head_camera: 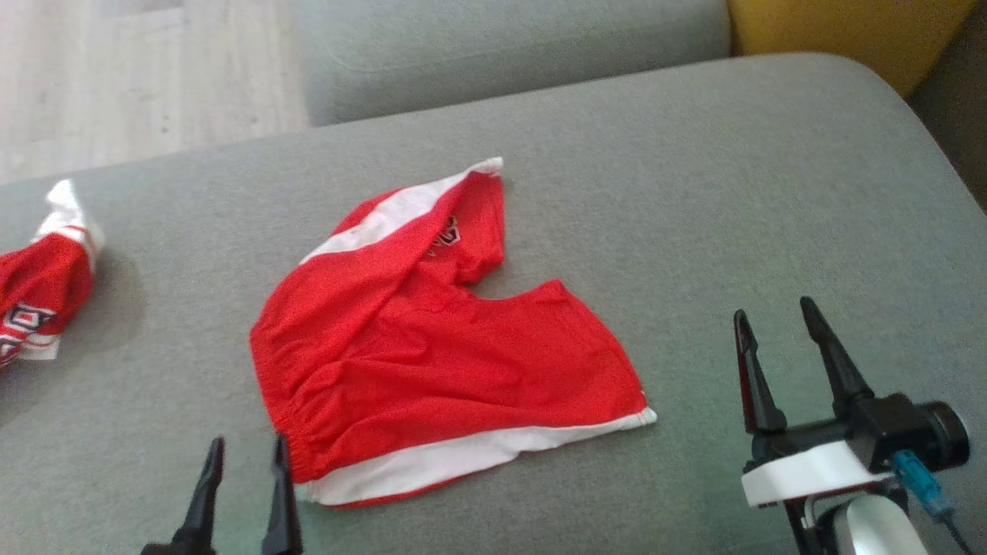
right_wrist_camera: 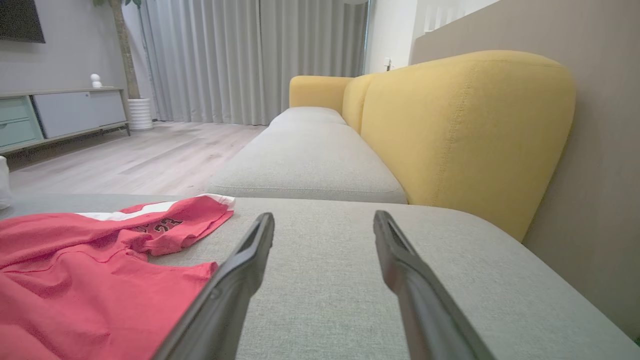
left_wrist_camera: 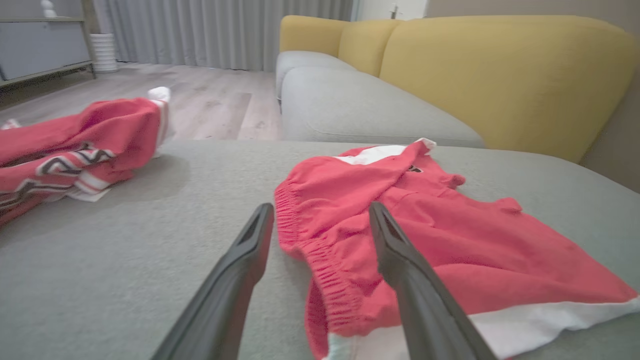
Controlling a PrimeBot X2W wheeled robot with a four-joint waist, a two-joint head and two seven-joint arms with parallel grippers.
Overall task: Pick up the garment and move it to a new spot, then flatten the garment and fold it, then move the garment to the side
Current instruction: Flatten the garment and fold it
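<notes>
Grey woven sofa cushion (head_camera: 694, 193) holds the red mesh shorts (head_camera: 432, 347) at centre, rumpled, with white side stripes and a puckered elastic waistband. Left gripper (head_camera: 248, 443), seven o'clock, jaws spread beside the waistband. Right gripper (head_camera: 773, 308), four o'clock, jaws spread over bare cushion. Second red garment (head_camera: 38, 293) lies bunched at nine o'clock.

Unreadable print (head_camera: 446, 231) on garment (head_camera: 432, 347)

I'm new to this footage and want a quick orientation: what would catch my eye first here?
Bright red fabric shorts with white side stripes lie spread, slightly rumpled, mid-way across the grey sofa cushion. The open left gripper is at their waistband end and the open right gripper stands apart to their right. A second red garment with white trim sits bunched at the cushion's far left, and a mustard-yellow backrest rises behind.
</notes>
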